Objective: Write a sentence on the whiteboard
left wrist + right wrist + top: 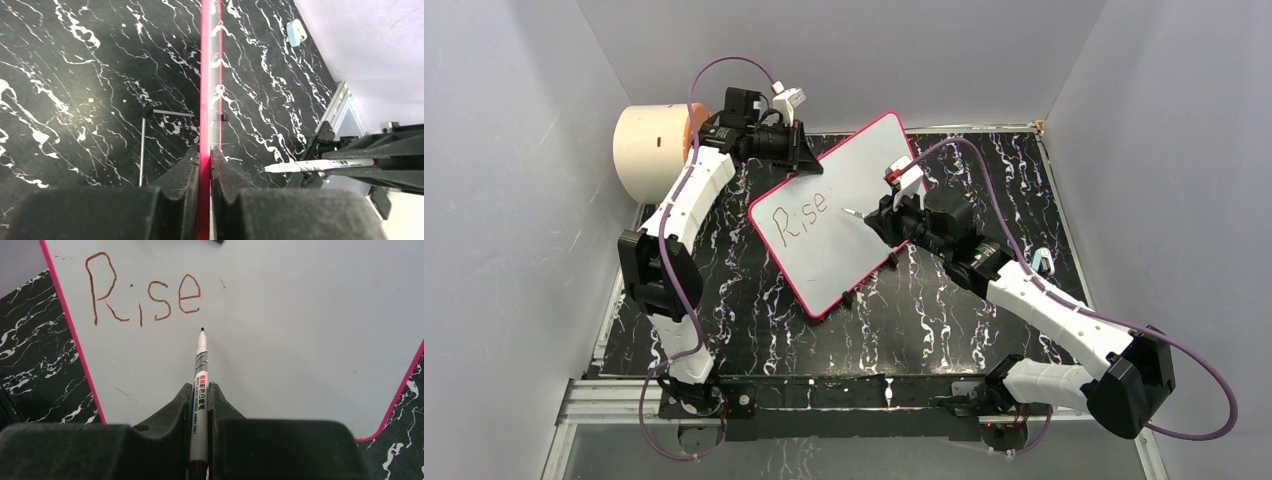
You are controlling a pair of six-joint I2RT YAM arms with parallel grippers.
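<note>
With left gripper [205, 155] pinching whiteboard [206, 75] rim, right gripper [200, 390] clenching marker [200, 365], press tip lightly straight ahead of fingertips, extending the sentence [145, 290].

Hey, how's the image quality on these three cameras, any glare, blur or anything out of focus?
Top external: soft even light, sharp, no glare on the whiteboard. Left wrist: a dull patch of reflected light on the black table. Right wrist: the word Rise and the marker are crisp.
</note>
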